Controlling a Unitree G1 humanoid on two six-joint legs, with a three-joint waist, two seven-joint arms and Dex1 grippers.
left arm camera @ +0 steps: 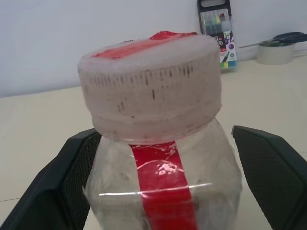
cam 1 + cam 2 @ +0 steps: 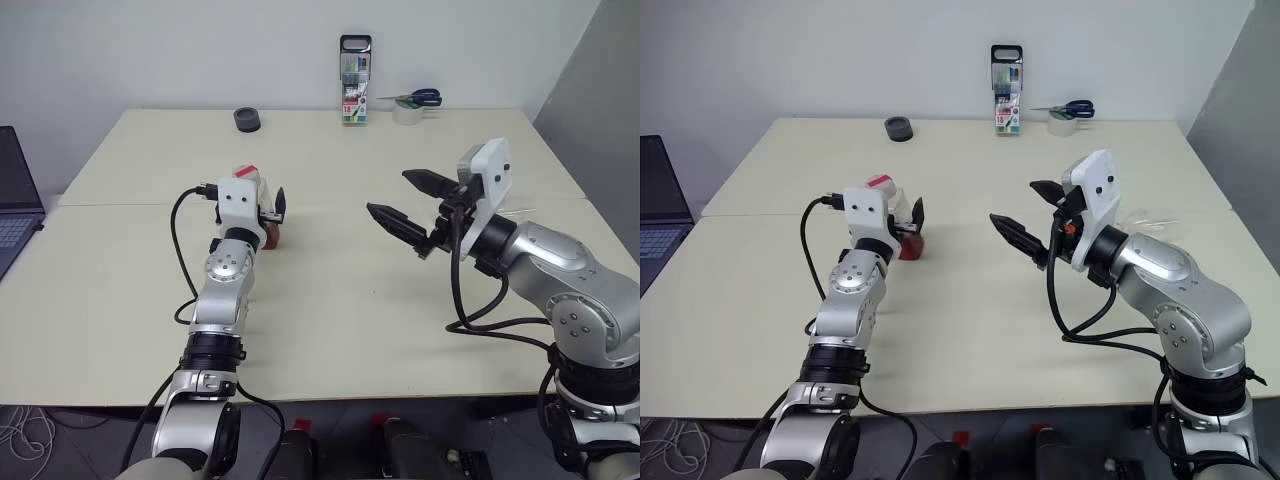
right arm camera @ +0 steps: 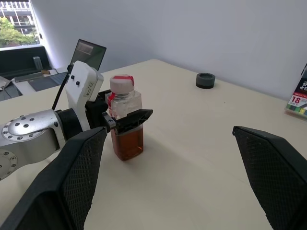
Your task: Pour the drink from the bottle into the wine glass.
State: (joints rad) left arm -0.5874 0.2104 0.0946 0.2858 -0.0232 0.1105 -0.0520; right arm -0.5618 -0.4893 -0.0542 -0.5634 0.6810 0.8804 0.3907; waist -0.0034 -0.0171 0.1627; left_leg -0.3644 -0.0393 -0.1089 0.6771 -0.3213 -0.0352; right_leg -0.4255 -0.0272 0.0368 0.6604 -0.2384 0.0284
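1. The bottle (image 3: 125, 117) stands upright on the surface (image 2: 330, 300), its white cap (image 1: 149, 86) on and the brown drink (image 3: 127, 142) low inside.
2. The left gripper (image 3: 125, 120) has its fingers (image 3: 135, 120) spread wide on both sides of the bottle.
3. The right gripper (image 2: 408, 204) hangs above the surface, well apart from the bottle, fingers wide open and empty.
4. A marker pack (image 2: 355, 80) stands at the far edge.

My head views are bright and evenly lit, the cream tabletop (image 2: 330, 330) carrying only faint, soft shadows beneath my arms. Through my left wrist view the bottle (image 1: 158, 143) looms close and slightly soft, a thin glare line across its plastic. My right wrist view shows daylight from a window (image 3: 17, 24).
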